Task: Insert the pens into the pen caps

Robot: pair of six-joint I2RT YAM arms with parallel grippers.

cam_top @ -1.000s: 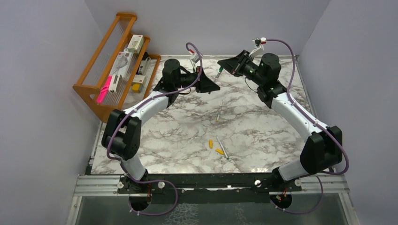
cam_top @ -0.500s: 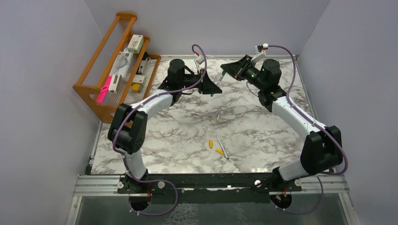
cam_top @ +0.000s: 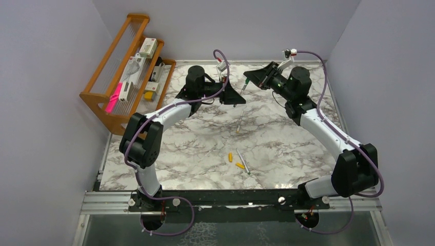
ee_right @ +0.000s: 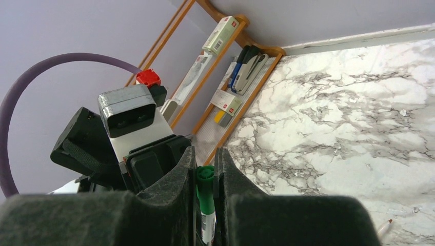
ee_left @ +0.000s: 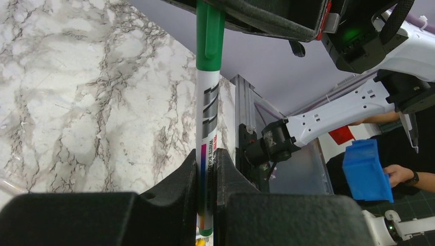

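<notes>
We hold the pale grey pen [ee_left: 208, 110] clamped in the left gripper [ee_left: 206, 154]. The right gripper [ee_right: 204, 158] is pinched shut on the dark green cap [ee_left: 209, 36], which sits over the pen's tip. Since a second ago, both wrists have shifted slightly right and down together above the far side of the marble table [cam_top: 287, 143]. A second pen [cam_top: 240, 122], a third pen [cam_top: 243, 161] and two yellow-orange caps [cam_top: 230, 157] lie where they lay. The right jaws leave the green cap's top in sight, but we cannot tell how far it is seated.

The right hand [ee_right: 205, 165] is clamped on a green pen cap [ee_right: 206, 197]. Just left of the hand sits a grey wrist camera [ee_right: 128, 110]. Beyond the hand stands a wooden rack [ee_right: 259, 41] with small boxes. To the hand's right, the marble desk [ee_right: 359, 118] carries one pen [ee_right: 383, 225].
</notes>
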